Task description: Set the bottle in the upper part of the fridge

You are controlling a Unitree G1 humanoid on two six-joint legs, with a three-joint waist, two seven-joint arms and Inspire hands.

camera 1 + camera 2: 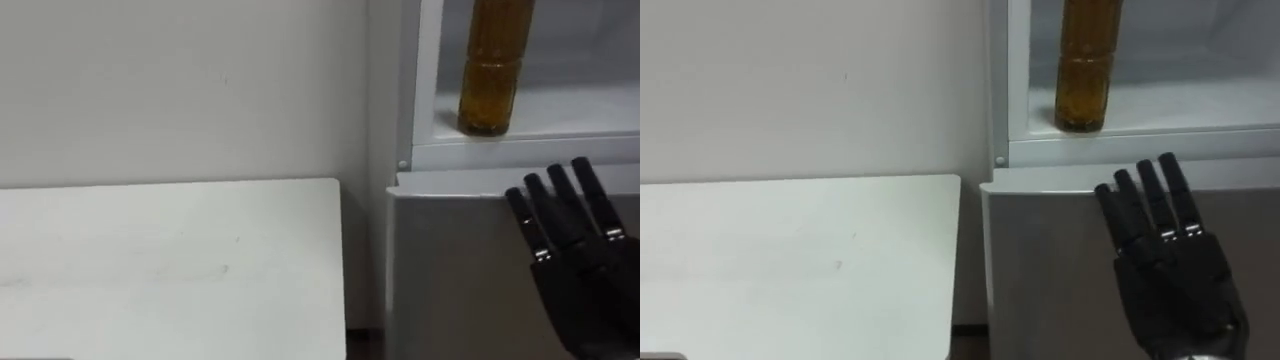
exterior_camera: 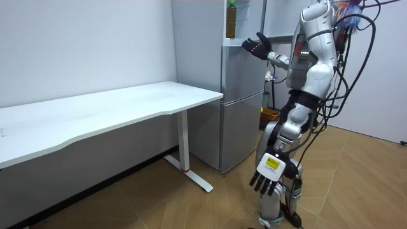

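A bottle [image 1: 492, 70] of amber liquid stands upright on the white shelf [image 1: 575, 118] of the open upper fridge compartment, near its left wall. In the room view the bottle [image 2: 231, 20] shows at the fridge's top. My right hand [image 1: 580, 255] is raised below and right of it, in front of the grey lower fridge door [image 1: 450, 270]. Its fingers are straight, point up and hold nothing. It does not touch the bottle. My left hand [image 2: 268, 177] hangs by my thigh with relaxed fingers.
A white table [image 1: 170, 260] stands against the wall to the left of the fridge, with a narrow gap between them. I stand on the wooden floor [image 2: 356, 191] facing the fridge [image 2: 241, 102].
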